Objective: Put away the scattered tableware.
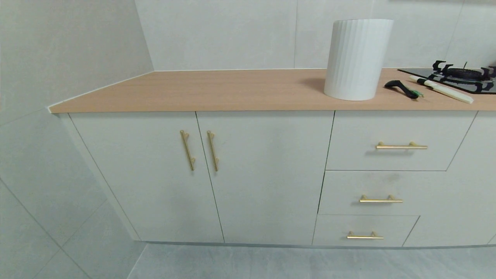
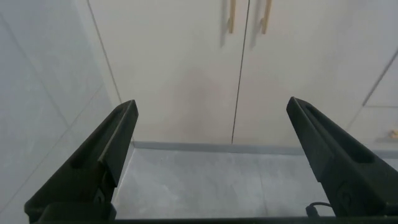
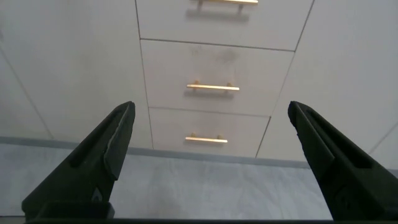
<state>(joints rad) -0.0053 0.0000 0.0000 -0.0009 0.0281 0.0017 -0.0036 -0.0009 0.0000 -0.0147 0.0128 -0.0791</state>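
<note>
Left wrist view: left gripper (image 2: 211,107) gaping, empty, low by the doors (image 2: 180,62); right wrist view: right gripper (image 3: 211,109) same, by the drawers (image 3: 214,65). Up on the counter (image 1: 213,89), past the canister (image 1: 357,58), black utensil (image 1: 402,88) and white stick (image 1: 441,88) lie slanted, parallel, beside the stove (image 1: 461,73).

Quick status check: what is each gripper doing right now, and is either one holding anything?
Left gripper: open, holding nothing, facing the cabinet doors.
Right gripper: open, holding nothing, facing the drawers.

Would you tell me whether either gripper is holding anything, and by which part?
Nothing is held: the left gripper and the right gripper are both open and empty.
</note>
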